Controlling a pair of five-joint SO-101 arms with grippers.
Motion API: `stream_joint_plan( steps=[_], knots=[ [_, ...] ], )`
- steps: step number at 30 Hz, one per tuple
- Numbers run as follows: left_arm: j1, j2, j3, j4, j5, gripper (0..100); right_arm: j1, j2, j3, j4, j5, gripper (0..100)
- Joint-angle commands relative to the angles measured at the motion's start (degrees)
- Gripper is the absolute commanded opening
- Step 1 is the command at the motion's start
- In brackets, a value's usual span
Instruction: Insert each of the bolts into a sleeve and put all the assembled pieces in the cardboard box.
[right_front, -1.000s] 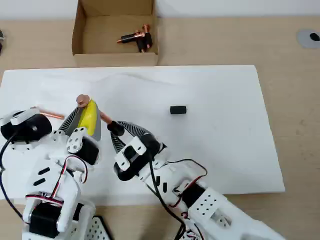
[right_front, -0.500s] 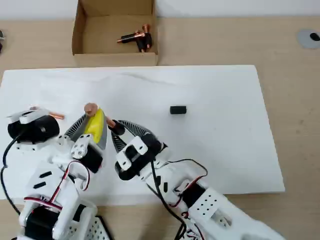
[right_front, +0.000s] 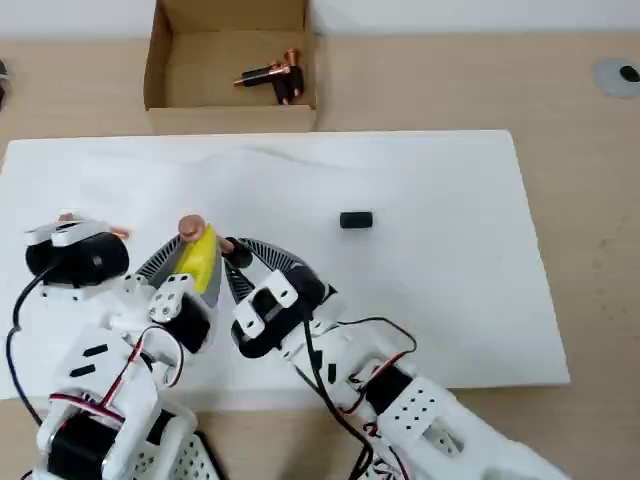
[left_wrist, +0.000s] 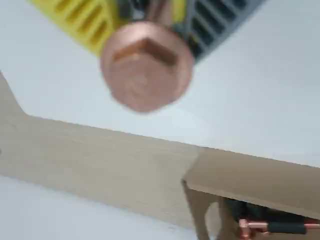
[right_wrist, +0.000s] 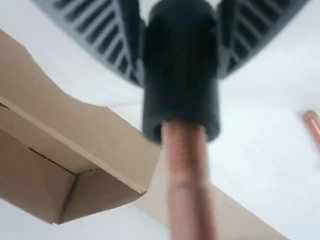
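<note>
White sheet, wooden table, cardboard box

A white sheet covers the light wooden table, with a grey disc near one corner.

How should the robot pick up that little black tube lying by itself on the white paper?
Probably best to grip the black tube around its middle, with the fingers closing on its two long sides, coming straight down from above. It lies flat on the white paper, its length running sideways in the high view, so the ends are harder to pinch.
</note>
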Motion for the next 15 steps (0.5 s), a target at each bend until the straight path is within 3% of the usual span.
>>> stream_joint_plan(
  steps=[1,7,15],
  knots=[
    [4.92,-0.48,-1.58,0.00,0.18,1,-0.22,-1.63,-0.13,-1.58,0.18,1.1],
    [5.27,-0.48,1.14,0.00,0.53,1,-0.22,-1.89,-0.13,-1.58,0.18,1.1],
    [11.08,-0.48,4.22,2.37,1.32,1,-0.22,-2.15,-0.13,-1.58,0.18,1.1]
  ],
)
